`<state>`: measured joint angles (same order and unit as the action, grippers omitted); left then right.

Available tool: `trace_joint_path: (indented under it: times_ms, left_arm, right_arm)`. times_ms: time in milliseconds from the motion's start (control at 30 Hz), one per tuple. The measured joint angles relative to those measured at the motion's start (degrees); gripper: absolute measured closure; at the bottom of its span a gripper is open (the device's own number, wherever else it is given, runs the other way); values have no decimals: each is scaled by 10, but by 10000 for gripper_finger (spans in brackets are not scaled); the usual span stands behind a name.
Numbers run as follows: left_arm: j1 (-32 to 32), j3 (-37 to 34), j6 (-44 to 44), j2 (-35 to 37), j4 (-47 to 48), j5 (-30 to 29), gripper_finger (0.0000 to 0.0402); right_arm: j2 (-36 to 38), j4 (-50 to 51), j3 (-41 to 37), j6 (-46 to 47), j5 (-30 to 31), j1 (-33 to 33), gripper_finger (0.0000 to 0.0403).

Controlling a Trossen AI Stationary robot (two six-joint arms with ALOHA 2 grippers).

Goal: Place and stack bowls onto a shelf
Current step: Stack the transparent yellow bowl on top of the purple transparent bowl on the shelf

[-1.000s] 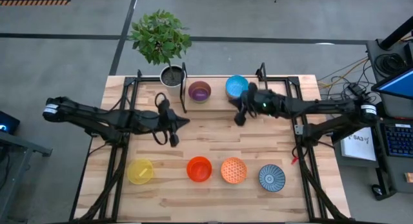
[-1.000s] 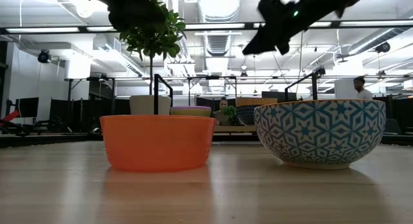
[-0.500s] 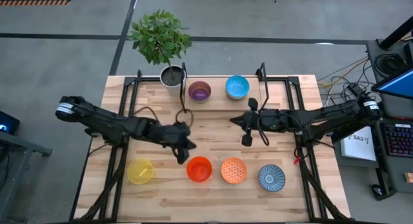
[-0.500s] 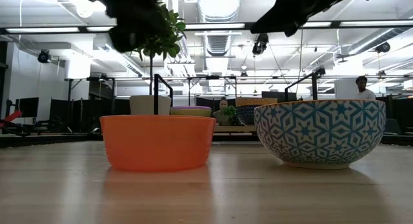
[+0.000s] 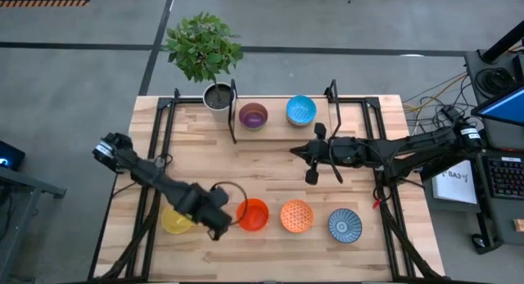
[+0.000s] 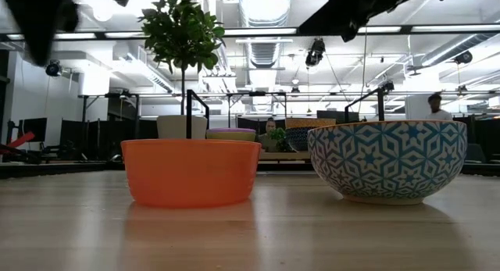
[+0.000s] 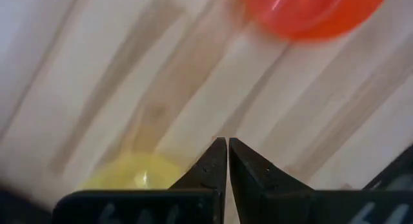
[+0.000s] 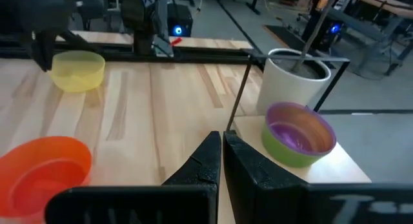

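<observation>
The yellow bowl (image 5: 177, 218) sits at the near-left end of a row on the tabletop (image 5: 270, 165), with the red-orange bowl (image 5: 252, 214) just beside it, then the dotted orange bowl (image 5: 296, 216) and the blue-and-white patterned bowl (image 5: 345, 225). The shelf (image 5: 278, 128) lies at the far edge between black posts and carries a purple-lined bowl (image 5: 253, 115) and the light blue bowl (image 5: 300, 110), well apart from the row. The left hand (image 5: 218, 227) hangs between the yellow and red-orange bowls with its fingers (image 7: 213, 167) pressed together and nothing between them. The likely trouble is that a closed hand cannot take a rim: if it drops as it is, it would strike the yellow bowl or the tabletop and shove the bowl sideways, perhaps into the red-orange one. Even with the fingers parted, a thin rim pinched off-centre could tip the bowl and let it slip on the long carry to the shelf. The right hand (image 5: 310, 167), also closed and empty, waits over the middle of the tabletop near the shelf's front; a carry past it risks the two arms meeting, and the black post (image 5: 233, 112) and plant pot (image 5: 218, 96) crowd the shelf's left end.
</observation>
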<state>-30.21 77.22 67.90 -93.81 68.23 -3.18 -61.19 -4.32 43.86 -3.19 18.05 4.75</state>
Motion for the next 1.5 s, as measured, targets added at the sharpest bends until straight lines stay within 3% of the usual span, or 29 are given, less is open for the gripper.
trace_joint_path:
  times_ms: [267, 500, 733, 1000, 1133, 1300, 1500]
  left_arm:
    - [-67, 16, 145, -30, 40, 31, 347]
    - [-105, -37, 208, -29, 41, 34, 273]
    - [-110, -110, 236, -29, 6, 44, 249]
    - [-111, -177, 246, -29, -100, 45, 265]
    - [-112, -192, 245, -29, -147, 45, 304]
    - [-112, -187, 242, -29, -144, 45, 390]
    - [-106, -115, 131, -28, -76, 46, 400]
  right_arm:
    - [0, -11, 0, -9, 0, 0, 394]
    - [0, -11, 0, -4, -4, 0, 394]
    - [0, -3, 0, 21, -49, 3, 394]
    - [0, -2, 0, 10, -52, 25, 394]
    - [0, -2, 0, 5, -52, 26, 394]
    - [2, 13, 0, 3, -51, 26, 394]
    - [16, 62, 0, 17, -52, 27, 394]
